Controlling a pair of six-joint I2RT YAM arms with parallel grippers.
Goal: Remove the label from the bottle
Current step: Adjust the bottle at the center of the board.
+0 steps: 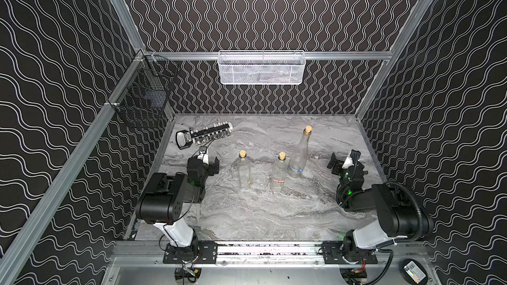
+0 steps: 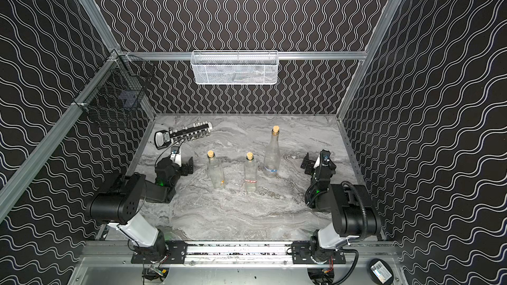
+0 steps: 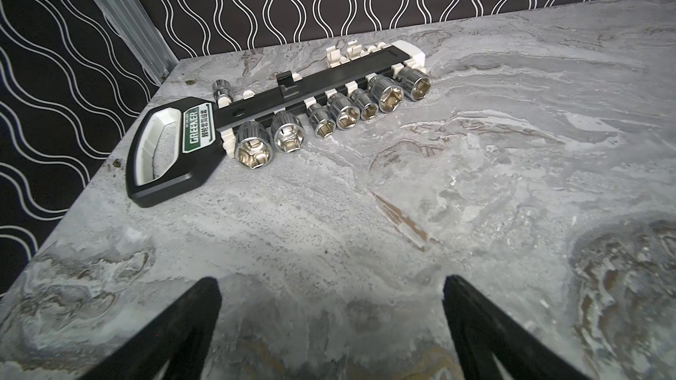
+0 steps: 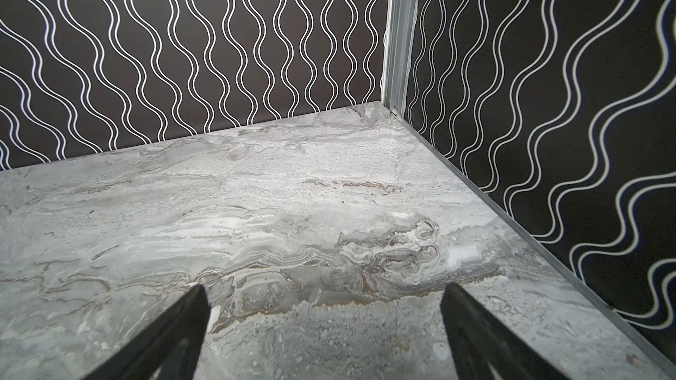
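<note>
— Bottles first: where do they stand?
— Three corked glass bottles stand upright mid-counter (image 1: 260, 215), between the two arms. The left short bottle (image 1: 244, 172) and the middle short bottle (image 1: 279, 172) are near each other but apart. The tall bottle (image 1: 298, 154) is just behind the middle one, to its right. Whether those two touch, I cannot tell.
— Labels?
— A red-and-white label (image 1: 278, 180) bands the middle bottle low down. A blue-and-white label (image 1: 296, 170) rings the tall one near its base.
— Tools?
— The left tool (image 1: 213, 166) is spread wide and holds nothing, left of the short bottles. The right tool (image 1: 333, 164) is just as wide and empty, well right of the tall bottle.
— Room to move?
— Open marble runs from the bottles to the front rail. A socket set (image 3: 329, 104) lies by the far left corner, beyond the left tool. The right arm sits close to the counter's right edge and wall.
</note>
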